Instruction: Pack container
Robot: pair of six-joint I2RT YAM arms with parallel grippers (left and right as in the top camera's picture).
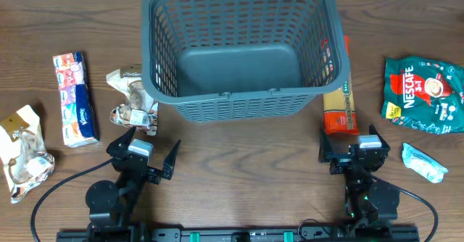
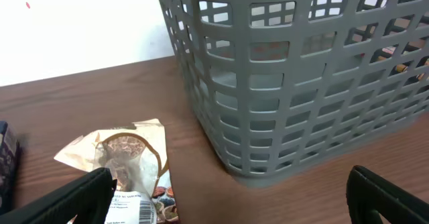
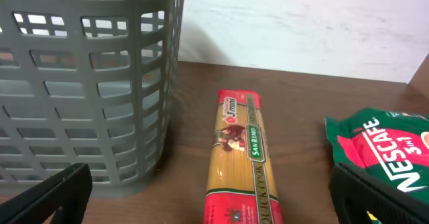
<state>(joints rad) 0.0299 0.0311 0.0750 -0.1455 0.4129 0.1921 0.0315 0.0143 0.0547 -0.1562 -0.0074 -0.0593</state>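
Observation:
The dark grey slatted basket [image 1: 239, 46] stands empty at the back middle of the table; it also shows in the left wrist view [image 2: 295, 76] and the right wrist view [image 3: 87, 83]. My left gripper [image 1: 145, 155] is open and empty, just near of a clear mushroom packet [image 1: 134, 97], which also shows in the left wrist view [image 2: 127, 167]. My right gripper [image 1: 354, 151] is open and empty, just near of a spaghetti pack [image 1: 339, 101] lying beside the basket's right wall, seen too in the right wrist view [image 3: 241, 160].
A green Nescafe bag [image 1: 424, 93] and a small white packet [image 1: 424, 162] lie at the right. A tissue pack [image 1: 75, 97] and a crumpled clear snack bag [image 1: 25, 151] lie at the left. The Nescafe bag also shows in the right wrist view [image 3: 382, 150].

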